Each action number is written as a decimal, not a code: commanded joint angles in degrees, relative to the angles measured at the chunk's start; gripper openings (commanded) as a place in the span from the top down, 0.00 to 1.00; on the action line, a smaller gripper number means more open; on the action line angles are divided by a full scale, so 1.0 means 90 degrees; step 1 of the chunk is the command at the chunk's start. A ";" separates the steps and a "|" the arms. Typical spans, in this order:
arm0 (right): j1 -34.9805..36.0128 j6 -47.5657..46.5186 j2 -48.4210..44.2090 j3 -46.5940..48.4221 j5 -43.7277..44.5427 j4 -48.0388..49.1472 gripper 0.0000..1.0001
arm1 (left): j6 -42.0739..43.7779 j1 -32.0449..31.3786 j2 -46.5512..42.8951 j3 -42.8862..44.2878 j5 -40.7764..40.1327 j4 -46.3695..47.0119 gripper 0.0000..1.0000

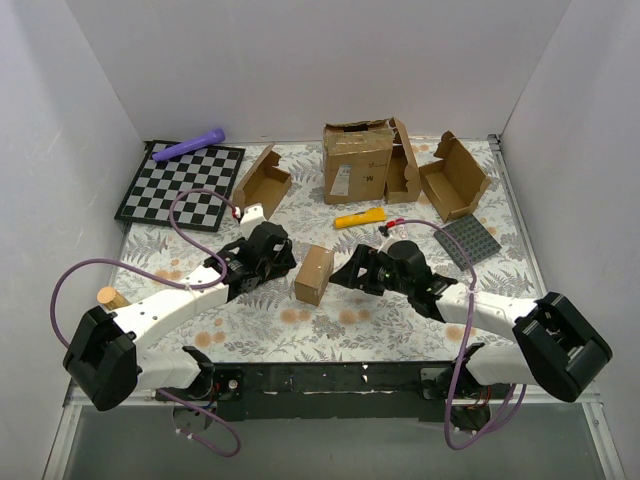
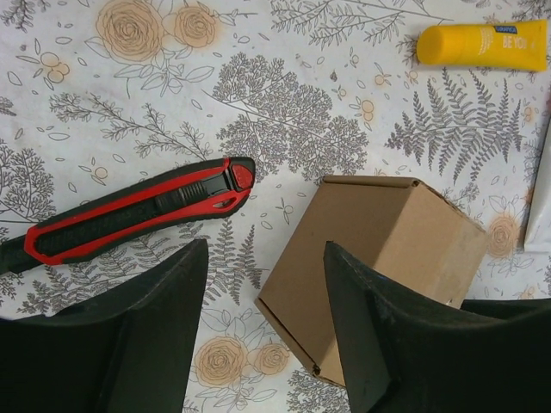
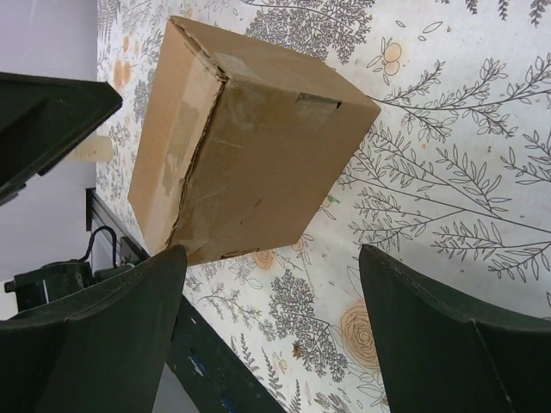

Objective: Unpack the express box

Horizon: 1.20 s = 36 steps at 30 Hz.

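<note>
- The express box (image 1: 314, 274) sits closed on the flowered worktop (image 1: 340, 325), in the middle of the top view, between the two hands.
- The left hand (image 2: 267, 248) is about half open and grips nothing. In its own view a corner of the box lies in the gap, and one finger (image 2: 370, 335) overlaps the box; I cannot tell if they touch.
- The right hand (image 3: 274, 254) gapes wide, holding nothing, with the box just above the gap in its view.
- A red-and-black knife (image 2: 129, 211) lies left of the box, and a yellow tube (image 2: 482, 45) lies at upper right.
</note>
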 commanded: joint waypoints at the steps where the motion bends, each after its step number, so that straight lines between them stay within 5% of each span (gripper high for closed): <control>1: 0.0009 0.0422 0.0209 -0.0047 -0.0085 0.0842 0.12 | -0.0078 0.0038 -0.0011 -0.0244 0.0169 0.0316 0.45; 25: -0.0040 0.0959 0.1118 0.0148 -0.0583 0.1928 0.14 | 0.0068 0.0038 -0.0060 -0.0801 0.0766 0.0902 0.44; 36: -0.0264 0.0911 0.0668 -0.0340 -0.0367 0.1762 0.16 | 0.0107 0.0038 -0.0109 -0.0802 0.0648 0.0863 0.43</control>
